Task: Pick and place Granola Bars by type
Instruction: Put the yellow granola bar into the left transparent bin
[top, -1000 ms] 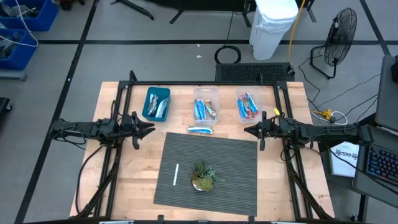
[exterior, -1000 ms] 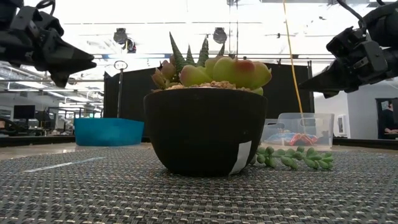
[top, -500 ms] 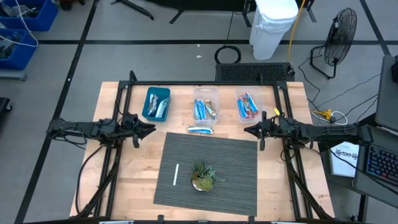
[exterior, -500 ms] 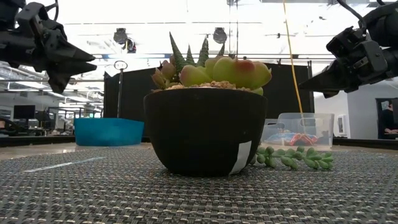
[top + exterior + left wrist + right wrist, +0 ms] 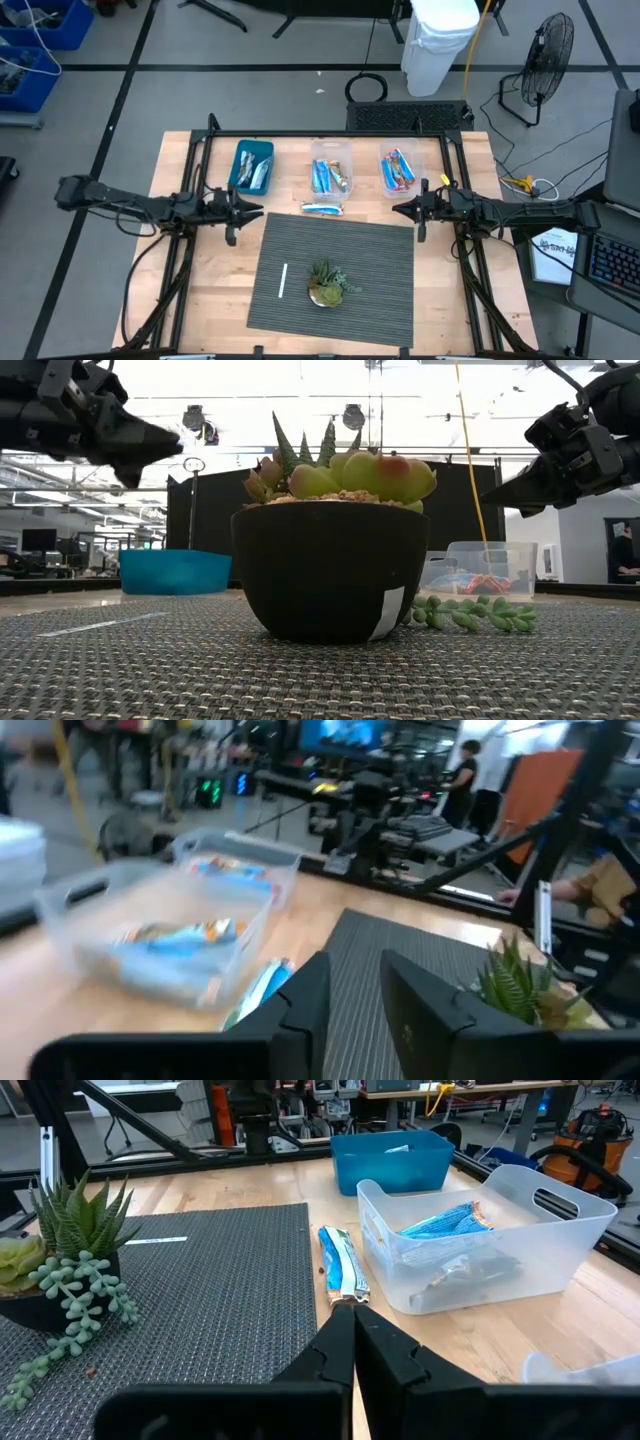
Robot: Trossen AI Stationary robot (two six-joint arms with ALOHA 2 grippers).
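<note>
1. Seen from above, one silvery-blue wrapped granola bar (image 5: 322,209) lies loose on the wooden table (image 5: 470,160), centre frame, just above the dark woven mat (image 5: 380,260) and below the clear middle bin (image 5: 331,172).
2. The other bars already sit in the blue tray (image 5: 250,166), the middle bin and the clear right bin (image 5: 398,171), all in the upper part of the frame.
3. The left gripper (image 5: 252,209), left of centre, points at the loose bar, fingers slightly parted and holding nothing.
4. The right gripper (image 5: 399,209), right of centre, is clenched and empty.
5. To do this well, the left gripper likely needs to widen, come down straddling the bar's narrow width, and avoid the bin wall.
6. The low view hides the bar behind a black pot of green succulents (image 5: 330,565).
7. Wrapper print is unreadable.
</note>
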